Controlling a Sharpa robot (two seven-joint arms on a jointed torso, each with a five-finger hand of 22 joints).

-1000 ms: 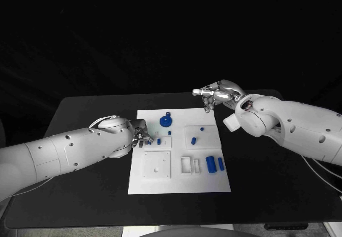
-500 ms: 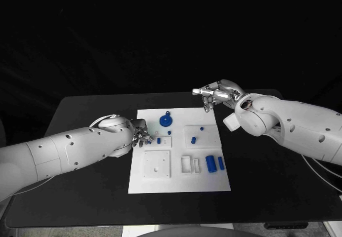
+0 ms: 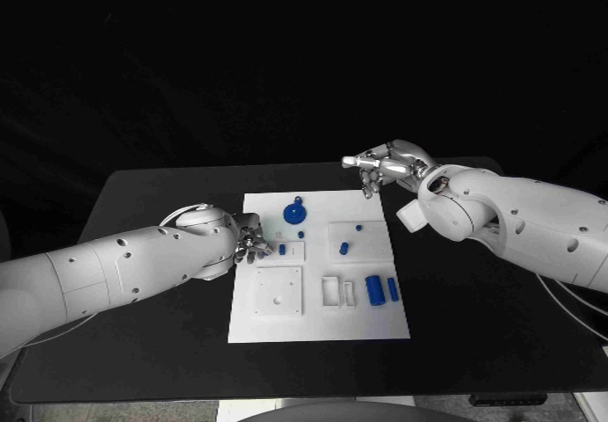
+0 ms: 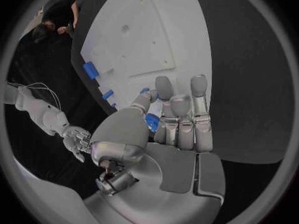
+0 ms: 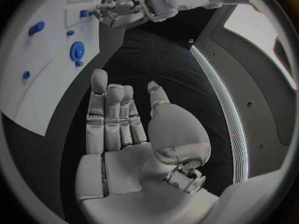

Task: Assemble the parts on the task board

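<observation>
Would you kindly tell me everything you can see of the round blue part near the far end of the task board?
The round blue part is a flat disc, plastic by its look, with a small knob sticking out toward the far edge. It lies on the white task board, near its far left corner. Neither hand touches it. The right wrist view shows its ringed face.

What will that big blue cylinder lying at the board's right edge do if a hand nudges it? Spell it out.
The blue cylinder lies on its side on the flat white task board, so it would probably roll from a sideways nudge. It looks like stiff, smooth plastic, so likely light and somewhat slippery. The smaller blue piece lies close beside it and might get bumped.
</observation>
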